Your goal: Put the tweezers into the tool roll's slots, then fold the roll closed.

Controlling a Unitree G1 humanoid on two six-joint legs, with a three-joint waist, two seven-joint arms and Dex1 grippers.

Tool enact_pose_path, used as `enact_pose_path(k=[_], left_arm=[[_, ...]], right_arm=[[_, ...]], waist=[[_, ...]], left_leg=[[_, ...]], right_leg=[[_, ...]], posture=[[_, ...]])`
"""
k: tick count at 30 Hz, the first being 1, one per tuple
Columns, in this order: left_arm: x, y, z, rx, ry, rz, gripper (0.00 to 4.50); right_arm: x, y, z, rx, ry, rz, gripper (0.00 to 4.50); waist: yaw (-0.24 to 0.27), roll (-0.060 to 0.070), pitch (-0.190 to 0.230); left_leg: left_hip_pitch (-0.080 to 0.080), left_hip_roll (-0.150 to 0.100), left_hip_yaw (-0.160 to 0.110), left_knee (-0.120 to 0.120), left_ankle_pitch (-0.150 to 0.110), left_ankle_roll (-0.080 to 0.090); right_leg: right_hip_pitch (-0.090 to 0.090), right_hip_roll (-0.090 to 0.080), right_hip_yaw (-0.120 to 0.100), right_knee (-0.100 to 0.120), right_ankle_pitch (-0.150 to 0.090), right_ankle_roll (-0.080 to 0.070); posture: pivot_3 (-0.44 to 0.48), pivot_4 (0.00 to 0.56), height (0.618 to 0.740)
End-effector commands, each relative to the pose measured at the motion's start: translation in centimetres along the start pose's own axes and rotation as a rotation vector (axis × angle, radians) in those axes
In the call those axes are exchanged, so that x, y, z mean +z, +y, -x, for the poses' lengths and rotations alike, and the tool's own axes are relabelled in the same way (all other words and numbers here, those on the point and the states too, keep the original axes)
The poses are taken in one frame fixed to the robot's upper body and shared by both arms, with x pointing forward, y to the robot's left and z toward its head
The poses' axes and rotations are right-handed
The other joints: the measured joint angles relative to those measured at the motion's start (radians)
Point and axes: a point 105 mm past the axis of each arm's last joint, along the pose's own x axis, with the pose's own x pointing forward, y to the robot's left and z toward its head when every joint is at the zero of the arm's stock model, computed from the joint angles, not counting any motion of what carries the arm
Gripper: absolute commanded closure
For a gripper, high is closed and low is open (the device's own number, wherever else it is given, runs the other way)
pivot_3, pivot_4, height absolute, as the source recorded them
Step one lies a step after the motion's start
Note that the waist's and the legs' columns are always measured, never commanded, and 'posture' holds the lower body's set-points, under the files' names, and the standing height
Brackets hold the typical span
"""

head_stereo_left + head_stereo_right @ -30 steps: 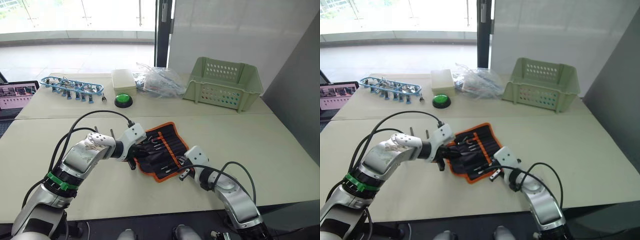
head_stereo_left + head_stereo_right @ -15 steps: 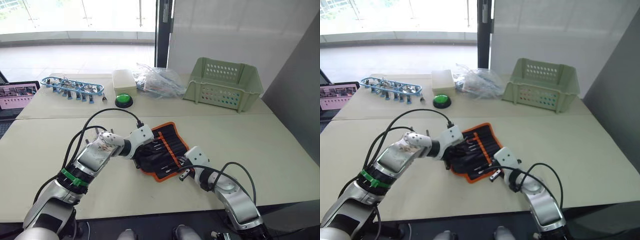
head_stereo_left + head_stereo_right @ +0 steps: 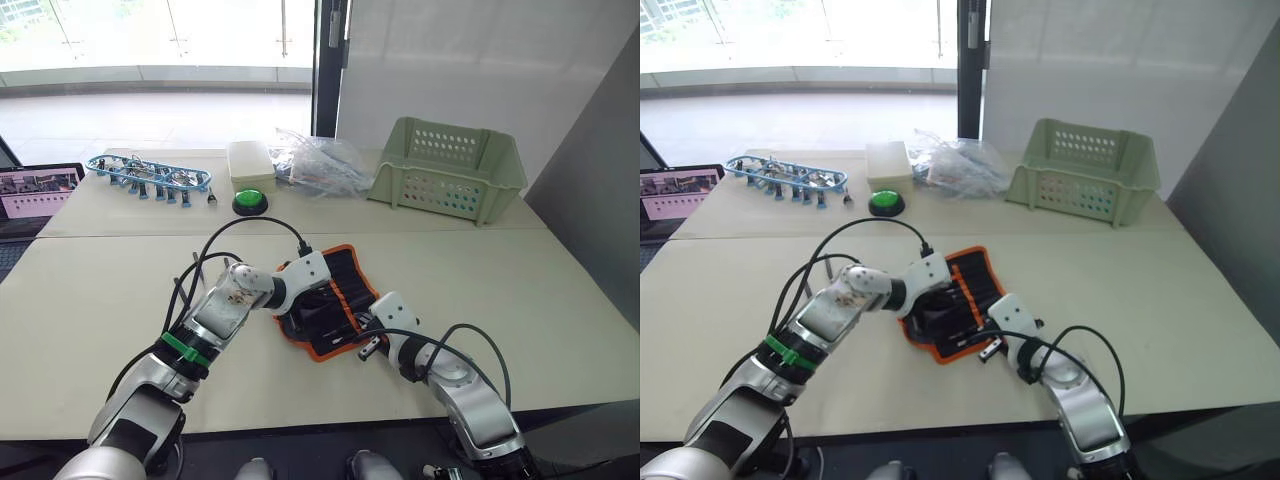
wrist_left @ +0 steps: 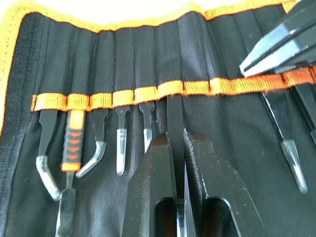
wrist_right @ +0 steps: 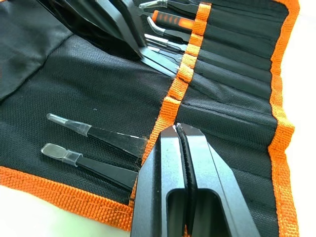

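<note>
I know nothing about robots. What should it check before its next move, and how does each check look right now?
1. Roll lies open on the table: ok.
2. Left gripper has a firm hold, jaws shut on a tweezer: ok.
3. That tweezer runs under the orange band into a slot: ok.
4. Right gripper, jaws shut, sits on the roll at the band; whether it truly pins the roll: cannot tell.
5. Any tweezers waiting outside the roll: cannot tell.
6. Ready to fold: not ok, since both grippers are on the open roll.
</note>
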Motion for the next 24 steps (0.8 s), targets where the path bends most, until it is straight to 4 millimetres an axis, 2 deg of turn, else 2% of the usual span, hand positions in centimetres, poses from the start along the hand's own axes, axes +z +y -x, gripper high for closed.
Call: enact_pose_path(k=[1, 10, 12, 13, 18, 21, 23, 24], left_arm=[[1.2, 0.3, -1.2, 0.025, -0.059, -0.038, 4.45], [0.9, 0.0, -3.0, 0.031, -0.112, -0.038, 4.45], [1.0, 0.3, -2.7, 0.04, -0.128, -0.028, 3.65], [1.1, 0.5, -2.2, 0.042, -0.136, -0.03, 3.4], [1.8, 1.7, 1.0, 0.071, -0.173, -0.044, 1.74], [2.3, 2.0, 3.6, 0.089, -0.198, -0.034, 0.73], [2.4, 2.3, 6.1, 0.124, -0.225, -0.006, 0.09], [2.3, 2.3, 7.2, 0.14, -0.235, 0.009, 0.03]], right_arm=[[-2.4, 2.7, -0.4, 0.105, 0.1, -0.041, 4.5], [-2.5, 3.1, -0.5, 0.12, 0.103, -0.042, 4.5], [-2.5, 3.1, -0.4, 0.121, 0.105, -0.042, 4.5], [-2.6, 3.1, -0.4, 0.121, 0.107, -0.043, 4.5], [-2.6, 3.1, -0.4, 0.122, 0.111, -0.043, 4.5], [-2.7, 3.1, -0.4, 0.121, 0.112, -0.042, 4.5], [-2.7, 3.0, -0.5, 0.122, 0.113, -0.04, 4.5], [-2.7, 3.0, -0.5, 0.122, 0.113, -0.04, 4.5]], waist=[[0.001, 0.0, 0.0], [0.007, 0.001, -0.001], [0.01, 0.001, -0.001], [0.01, 0.001, -0.001], [-0.007, 0.001, -0.001], [-0.014, 0.001, -0.001], [-0.017, 0.001, -0.001], [-0.021, 0.001, -0.001]], left_leg=[[0.0, 0.0, 0.0, 0.001, 0.0, 0.0], [0.001, 0.0, 0.0, 0.004, 0.0, 0.0], [0.001, 0.0, 0.0, 0.005, 0.0, 0.0], [0.001, 0.0, 0.0, 0.005, 0.0, 0.0], [0.001, 0.0, 0.0, 0.005, 0.0, 0.0], [0.001, 0.001, 0.0, 0.005, 0.0, 0.0], [0.002, 0.001, -0.001, 0.004, 0.0, 0.0], [0.002, 0.001, -0.001, 0.004, 0.0, 0.0]], right_leg=[[0.0, 0.0, 0.0, 0.0, 0.0, 0.0], [0.002, 0.0, 0.0, 0.001, 0.0, 0.001], [0.003, 0.0, 0.0, 0.002, 0.001, 0.001], [0.003, 0.0, 0.0, 0.002, 0.001, 0.001], [0.001, 0.0, 0.001, 0.004, 0.001, 0.001], [0.0, 0.002, 0.001, 0.005, 0.001, 0.001], [0.0, 0.002, 0.001, 0.005, 0.0, 0.001], [0.0, 0.002, 0.001, 0.005, 0.0, 0.001]], posture=[[0.0, 0.15, 0.725], [0.0, 0.15, 0.725], [0.0, 0.15, 0.725], [0.0, 0.15, 0.725], [0.0, 0.15, 0.725], [0.0, 0.15, 0.725], [0.0, 0.15, 0.725], [0.0, 0.15, 0.725]])
